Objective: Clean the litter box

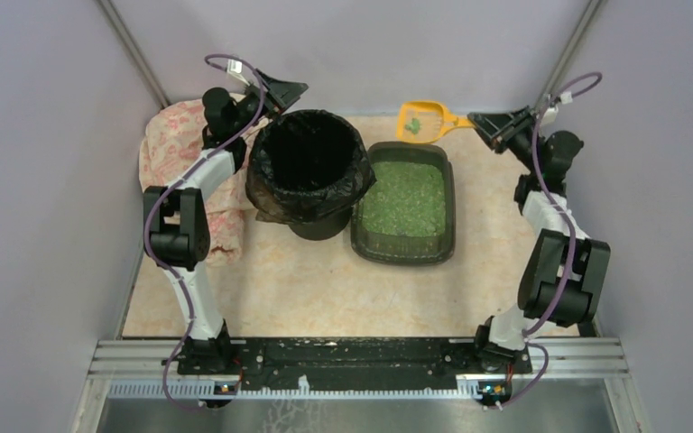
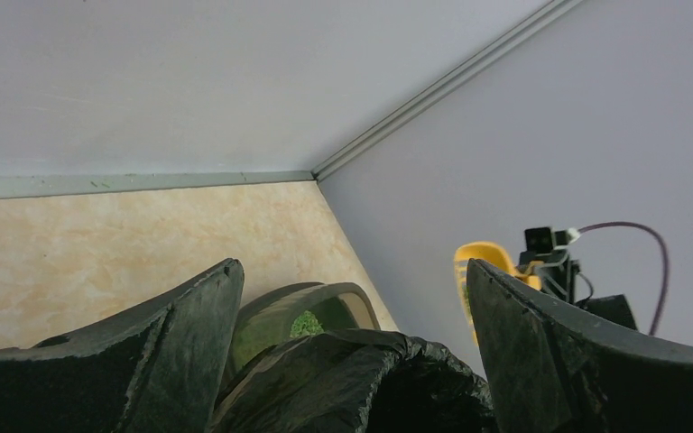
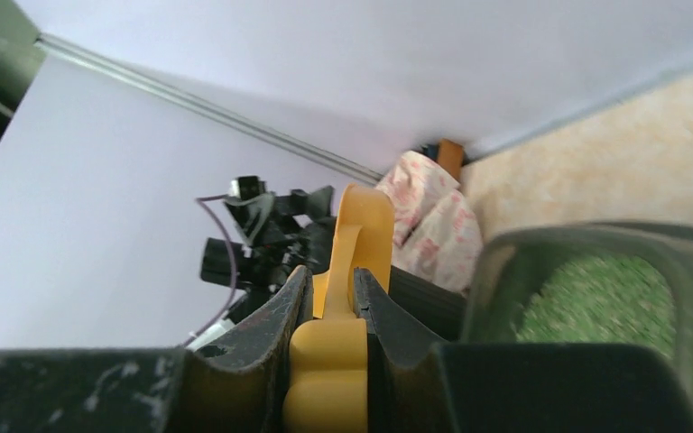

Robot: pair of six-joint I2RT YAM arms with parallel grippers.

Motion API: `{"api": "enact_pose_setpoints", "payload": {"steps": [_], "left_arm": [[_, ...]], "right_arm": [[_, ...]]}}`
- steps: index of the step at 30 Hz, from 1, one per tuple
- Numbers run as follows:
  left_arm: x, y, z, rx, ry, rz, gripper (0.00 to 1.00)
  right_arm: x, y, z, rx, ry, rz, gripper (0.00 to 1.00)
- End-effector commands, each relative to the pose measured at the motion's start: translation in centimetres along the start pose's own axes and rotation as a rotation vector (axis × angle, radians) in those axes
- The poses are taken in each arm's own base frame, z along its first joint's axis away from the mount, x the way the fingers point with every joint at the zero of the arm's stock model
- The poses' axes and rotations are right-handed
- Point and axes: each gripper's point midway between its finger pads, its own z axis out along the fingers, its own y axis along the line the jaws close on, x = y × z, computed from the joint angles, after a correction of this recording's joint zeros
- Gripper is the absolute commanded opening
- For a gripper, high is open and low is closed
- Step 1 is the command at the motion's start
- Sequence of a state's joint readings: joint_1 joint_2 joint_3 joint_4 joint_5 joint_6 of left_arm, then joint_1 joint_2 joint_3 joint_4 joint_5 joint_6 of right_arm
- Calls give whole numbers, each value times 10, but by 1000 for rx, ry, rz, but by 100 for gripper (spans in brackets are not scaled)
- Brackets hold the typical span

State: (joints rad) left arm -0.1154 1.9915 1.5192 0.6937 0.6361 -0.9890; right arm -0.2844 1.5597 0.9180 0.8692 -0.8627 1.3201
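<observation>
This is looking like a robotics lab test cell rather than a home: the left arm point(image 1: 180, 233) and right arm point(image 1: 564, 271) are sitting bolted to a slotted aluminium rail point(image 1: 361, 354), and plain pale wall panels point(image 1: 45, 135), joined by metal corner strips point(image 1: 135, 50), are boxing in a beige marbled table top point(image 1: 325, 289). A litter box point(image 1: 452, 194), black-bagged bin point(image 1: 266, 194), yellow scoop point(image 1: 422, 122) and patterned cloth point(image 1: 167, 144) are standing in as household props.

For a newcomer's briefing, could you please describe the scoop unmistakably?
Right of the round black-bagged bin sits a shallow grey-green plastic litter box. Beyond its far edge, the right gripper holds the yellow plastic scoop, the only yellow item.
</observation>
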Motion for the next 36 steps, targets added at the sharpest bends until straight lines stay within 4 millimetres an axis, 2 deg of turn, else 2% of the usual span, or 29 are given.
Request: {"api": "enact_pose_setpoints", "payload": {"steps": [1, 5, 9, 13, 16, 21, 25, 28, 31, 33, 36], "left_arm": [[-9, -19, -5, 40, -18, 37, 99], [-8, -19, -7, 44, -19, 28, 99], [-9, -22, -7, 56, -24, 21, 99], [-11, -24, -11, 55, -28, 29, 99], [-13, -25, -16, 52, -32, 32, 99], [-16, -28, -22, 51, -37, 38, 99], [-18, -32, -23, 57, -42, 41, 99], [-19, -35, -24, 62, -44, 48, 99], [-20, -38, -24, 64, -44, 53, 99], [-21, -40, -25, 65, -45, 59, 99], [-21, -41, -26, 65, -42, 62, 99]], "right_arm": [[-12, 86, 21, -111, 11, -103, 0], [8, 125, 48, -173, 83, -132, 0], [50, 152, 80, -210, 196, -190, 0], [96, 165, 105, -177, 296, -318, 0], [124, 164, 116, -115, 358, -438, 0], [152, 159, 119, -15, 406, -665, 0], [140, 174, 115, -8, 336, -794, 0], [116, 195, 102, -15, 242, -865, 0], [88, 206, 86, -68, 159, -804, 0], [59, 200, 69, -94, 73, -718, 0], [23, 169, 40, -53, -2, -636, 0]]}}
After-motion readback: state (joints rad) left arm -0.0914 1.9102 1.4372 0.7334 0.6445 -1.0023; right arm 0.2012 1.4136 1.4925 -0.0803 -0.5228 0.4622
